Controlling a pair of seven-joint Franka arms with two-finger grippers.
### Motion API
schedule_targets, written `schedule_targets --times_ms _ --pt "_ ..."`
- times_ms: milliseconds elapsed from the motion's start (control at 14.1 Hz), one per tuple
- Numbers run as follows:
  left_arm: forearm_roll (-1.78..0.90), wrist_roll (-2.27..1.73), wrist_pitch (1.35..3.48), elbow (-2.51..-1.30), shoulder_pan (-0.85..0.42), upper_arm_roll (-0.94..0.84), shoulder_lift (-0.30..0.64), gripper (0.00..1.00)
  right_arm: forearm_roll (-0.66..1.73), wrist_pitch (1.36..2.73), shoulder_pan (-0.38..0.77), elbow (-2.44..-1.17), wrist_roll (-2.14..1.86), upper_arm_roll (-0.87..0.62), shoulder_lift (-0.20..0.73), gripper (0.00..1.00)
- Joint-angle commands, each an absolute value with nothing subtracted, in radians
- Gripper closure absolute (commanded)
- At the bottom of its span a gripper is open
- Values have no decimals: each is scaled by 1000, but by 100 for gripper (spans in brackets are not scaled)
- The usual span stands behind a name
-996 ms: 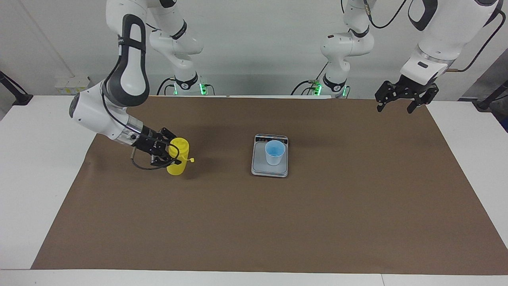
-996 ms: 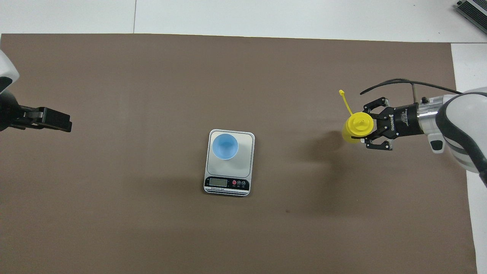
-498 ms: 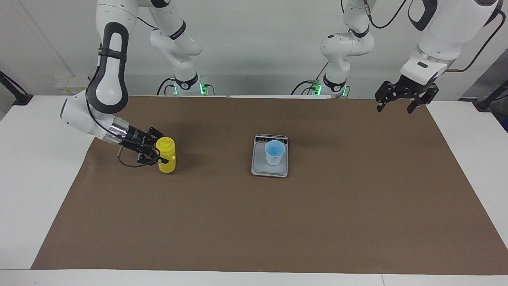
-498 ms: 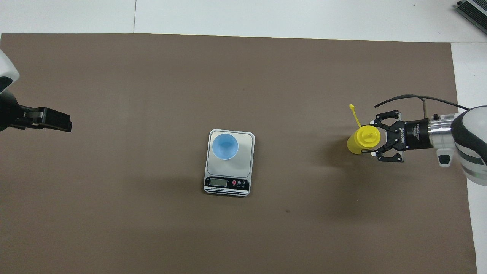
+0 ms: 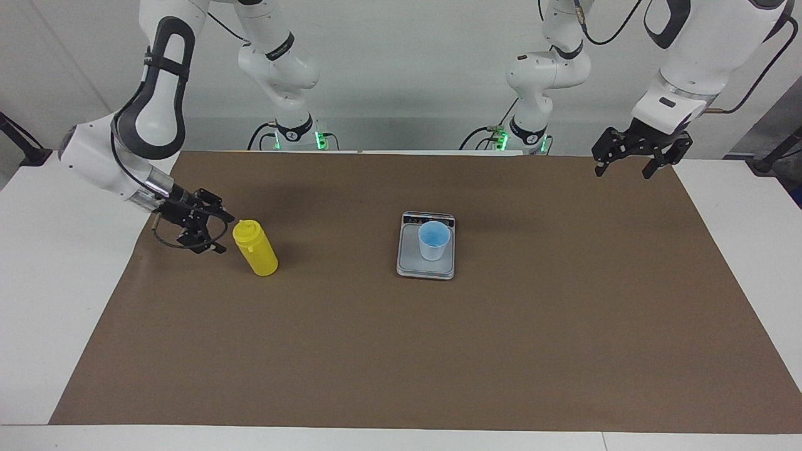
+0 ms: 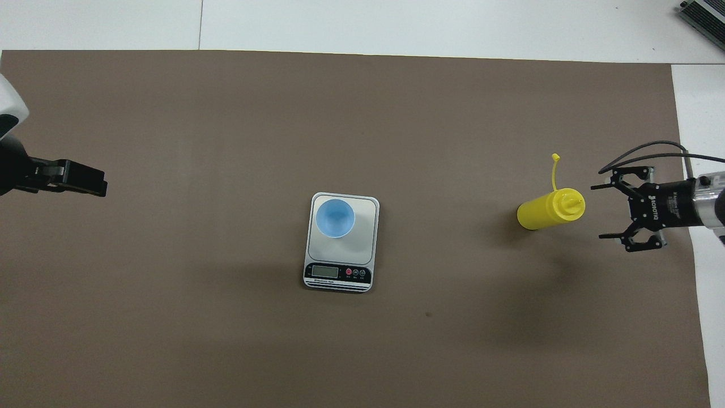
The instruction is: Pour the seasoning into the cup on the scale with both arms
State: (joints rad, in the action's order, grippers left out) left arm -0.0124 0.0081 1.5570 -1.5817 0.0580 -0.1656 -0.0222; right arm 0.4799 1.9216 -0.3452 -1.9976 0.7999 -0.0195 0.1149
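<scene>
Yellow seasoning bottle (image 5: pixel 255 248) is sitting on the brown mat (image 5: pixel 401 351) toward the right arm's end of the counter (image 5: pixel 37 300), free of any grip and standing upright with its nozzle top up; its small tethered cap (image 6: pixel 555 157) is sticking out on its strap. Right claw (image 5: pixel 220 233) is hanging low just beside the bottle's top, fingers spread wide, a clear gap showing between them and the bottle. Scale (image 5: pixel 426 268) is lying mid-mat, display strip on the edge nearer the robots. Light blue cup (image 5: pixel 433 240) is standing upright on the weighing plate. Left claw (image 5: pixel 626 168) is waiting raised over the mat's edge at the left arm's end, well apart from the scale, fingers spread, pinching nothing.
</scene>
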Motion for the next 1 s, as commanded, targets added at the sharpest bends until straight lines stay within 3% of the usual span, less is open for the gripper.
schedule_targets --times_ms 0,498,925 --pt "-8 5 1563 -1588 64 -170 -26 0 298 1922 -344 -1990 616 -32 58 0" --pt "-8 5 1562 -1588 64 -172 -26 0 131 1861 -184 -1983 270 -43 -74 0" --pt "-8 5 1563 -1588 64 -172 -26 0 -25 1789 20 -1839 265 -44 -63 0"
